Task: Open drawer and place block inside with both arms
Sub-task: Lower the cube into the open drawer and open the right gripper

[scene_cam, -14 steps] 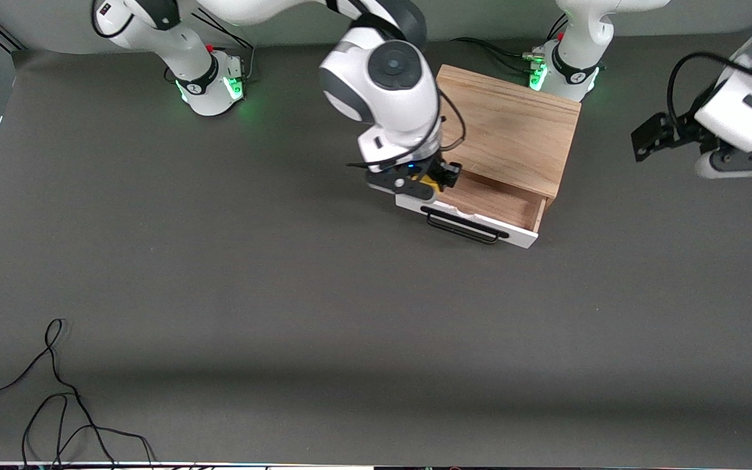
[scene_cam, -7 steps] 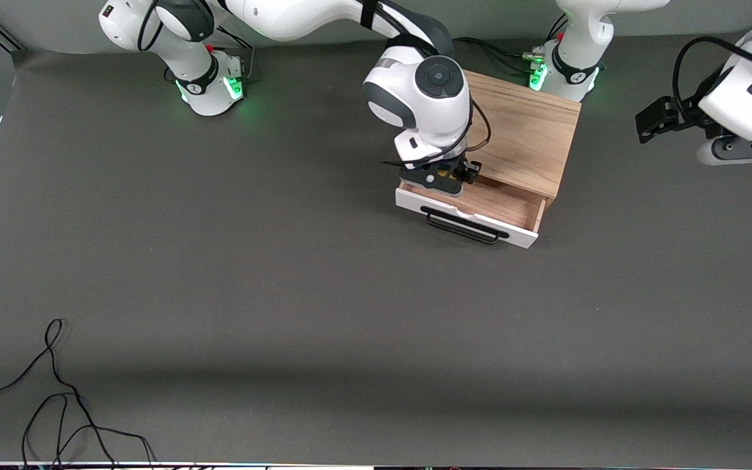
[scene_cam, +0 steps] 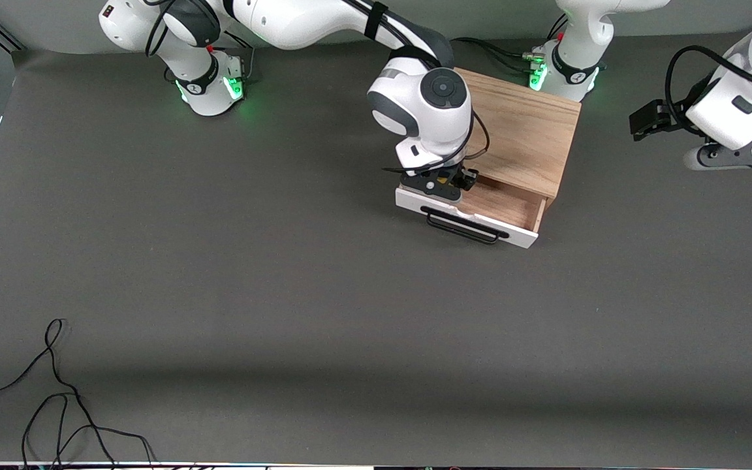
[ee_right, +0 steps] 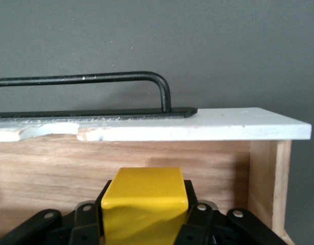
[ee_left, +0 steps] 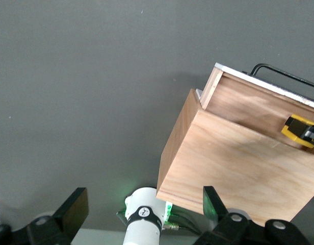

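The wooden cabinet (scene_cam: 519, 127) stands near the left arm's base. Its white-fronted drawer (scene_cam: 474, 219) is pulled open, with the black bar handle (scene_cam: 461, 228) facing the front camera. My right gripper (scene_cam: 444, 184) is low in the drawer's end toward the right arm and shut on the yellow block (ee_right: 144, 201), with black fingers (ee_right: 85, 224) on both sides. The drawer's front (ee_right: 208, 131) and handle (ee_right: 96, 79) are close by. The left wrist view shows the cabinet (ee_left: 249, 163), the drawer (ee_left: 259, 99) and the block (ee_left: 295, 128). My left gripper (scene_cam: 709, 156) waits, open and empty, in the air beside the cabinet.
Loose black cables (scene_cam: 56, 391) lie on the grey table near the front camera, toward the right arm's end. The two arm bases (scene_cam: 209, 85) (scene_cam: 565, 68) glow green along the table's edge farthest from the front camera.
My right gripper has moved along the drawer and gone down into it with the block. The left hand has drifted slightly, still up beside the cabinet.
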Motion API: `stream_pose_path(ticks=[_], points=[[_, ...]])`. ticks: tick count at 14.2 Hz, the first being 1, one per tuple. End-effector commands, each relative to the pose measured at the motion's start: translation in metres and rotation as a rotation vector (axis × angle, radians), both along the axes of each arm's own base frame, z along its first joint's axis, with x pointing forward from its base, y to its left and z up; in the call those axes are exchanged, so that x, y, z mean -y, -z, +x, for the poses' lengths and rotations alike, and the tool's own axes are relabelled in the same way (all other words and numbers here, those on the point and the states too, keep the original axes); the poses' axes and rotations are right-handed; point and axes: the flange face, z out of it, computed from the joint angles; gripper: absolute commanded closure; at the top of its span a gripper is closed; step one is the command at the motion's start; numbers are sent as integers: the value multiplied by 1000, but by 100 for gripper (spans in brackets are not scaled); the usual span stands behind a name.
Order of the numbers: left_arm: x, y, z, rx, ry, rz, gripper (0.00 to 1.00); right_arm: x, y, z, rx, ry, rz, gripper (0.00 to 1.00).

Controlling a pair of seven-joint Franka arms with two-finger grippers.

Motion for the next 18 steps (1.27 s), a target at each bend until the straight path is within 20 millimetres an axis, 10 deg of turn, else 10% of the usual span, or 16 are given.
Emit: stream_pose_path(ticks=[1, 7, 8, 9, 18], points=[[-15, -31, -17, 3, -23, 24, 0, -6, 4, 0, 27, 8, -13, 82], [-9, -33, -11, 37, -12, 11, 0, -8, 16, 3, 42, 9, -11, 52], [-7, -30, -6, 49, -8, 8, 0, -8, 17, 2, 42, 9, -11, 8], [-4, -26, 0, 67, -2, 5, 0, -8, 16, 2, 44, 8, -11, 0], [22, 15, 35, 85, 45, 31, 0, 6, -59, 16, 73, 24, 34, 0]])
